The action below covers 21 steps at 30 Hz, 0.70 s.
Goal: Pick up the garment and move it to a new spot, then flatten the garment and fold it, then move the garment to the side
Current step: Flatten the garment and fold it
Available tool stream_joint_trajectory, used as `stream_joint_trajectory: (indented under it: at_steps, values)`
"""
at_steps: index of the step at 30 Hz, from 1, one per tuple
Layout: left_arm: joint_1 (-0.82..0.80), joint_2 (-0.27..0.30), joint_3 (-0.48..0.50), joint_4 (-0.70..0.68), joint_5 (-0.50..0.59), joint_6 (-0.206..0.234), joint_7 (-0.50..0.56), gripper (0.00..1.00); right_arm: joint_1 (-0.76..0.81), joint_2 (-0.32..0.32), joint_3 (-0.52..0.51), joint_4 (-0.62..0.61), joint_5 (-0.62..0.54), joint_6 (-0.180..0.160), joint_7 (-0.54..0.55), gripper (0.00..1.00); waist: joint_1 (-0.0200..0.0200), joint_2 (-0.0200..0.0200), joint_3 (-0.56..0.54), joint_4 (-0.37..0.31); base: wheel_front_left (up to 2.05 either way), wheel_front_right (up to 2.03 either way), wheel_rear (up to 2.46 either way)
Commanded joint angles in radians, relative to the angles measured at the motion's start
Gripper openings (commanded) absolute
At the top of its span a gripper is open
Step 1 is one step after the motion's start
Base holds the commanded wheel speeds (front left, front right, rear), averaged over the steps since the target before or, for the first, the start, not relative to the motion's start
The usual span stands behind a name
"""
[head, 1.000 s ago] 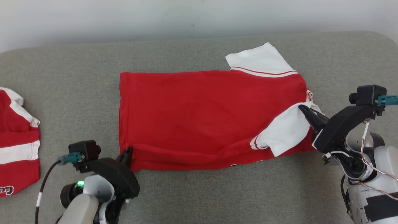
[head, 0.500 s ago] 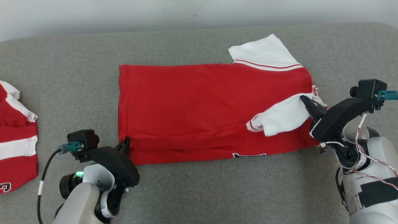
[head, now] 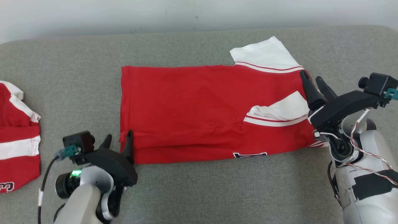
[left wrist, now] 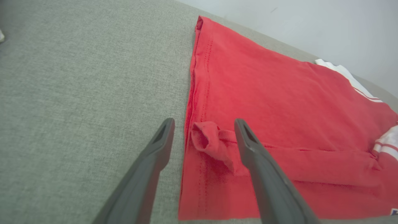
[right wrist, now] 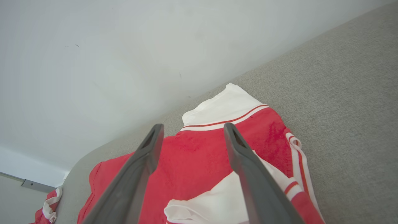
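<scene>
The red garment with white sleeves lies flat on the grey surface, its near edge folded over in a long strip. One white sleeve sticks out at the far right; the other sleeve lies folded onto the red body. My left gripper is open at the garment's near left corner, and the small bunched corner sits loose between its fingers. My right gripper is open just above the garment's right end near the collar, holding nothing, its fingers over the red cloth.
A second red and white garment lies at the left edge of the grey padded surface. A pale wall runs along the far side. Bare grey surface lies in front of the garment and to its left.
Both grippers have opened and let go of the garment. The right gripper laid the near white sleeve onto the red body, then rose and moved back. The left hem corner has dropped.
</scene>
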Motion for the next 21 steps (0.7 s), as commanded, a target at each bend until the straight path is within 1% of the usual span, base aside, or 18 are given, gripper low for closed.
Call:
stream_joint_trajectory:
  at_steps: [1,4,6,11,16,21]
  values:
    - [0.026,0.011,-0.007,-0.001,0.018,0.003,-0.017,1.00,0.018,-0.013,0.006,0.000,0.012,0.003,-0.007,1.00,0.0000,-0.0001,-0.010,0.002,0.00,0.00,0.00]
    - [0.064,0.029,-0.027,-0.014,0.050,0.006,-0.043,1.00,0.055,-0.045,0.024,-0.013,-0.001,0.003,0.008,1.00,0.0000,-0.0001,-0.023,0.002,0.00,0.00,0.00]
    - [0.080,0.034,-0.034,-0.020,0.053,0.008,-0.046,1.00,0.070,-0.054,0.025,-0.021,-0.005,0.003,0.016,1.00,0.0000,-0.0001,-0.027,0.002,0.00,0.00,0.00]
    - [0.158,0.054,-0.058,-0.057,0.077,0.025,-0.048,1.00,0.165,-0.099,-0.001,-0.056,-0.063,0.003,0.077,1.00,0.0000,-0.0001,-0.044,-0.006,0.00,0.00,0.00]
    - [0.182,0.064,-0.064,-0.075,0.089,0.044,-0.048,1.00,0.239,-0.100,-0.056,-0.082,-0.136,0.003,0.144,1.00,0.0000,-0.0001,-0.040,-0.017,0.00,0.00,0.00]
    - [0.147,0.065,-0.073,-0.066,0.102,0.057,-0.036,1.00,0.236,-0.054,-0.100,-0.083,-0.191,0.003,0.175,1.00,0.0000,-0.0001,-0.021,-0.030,0.00,0.00,0.00]
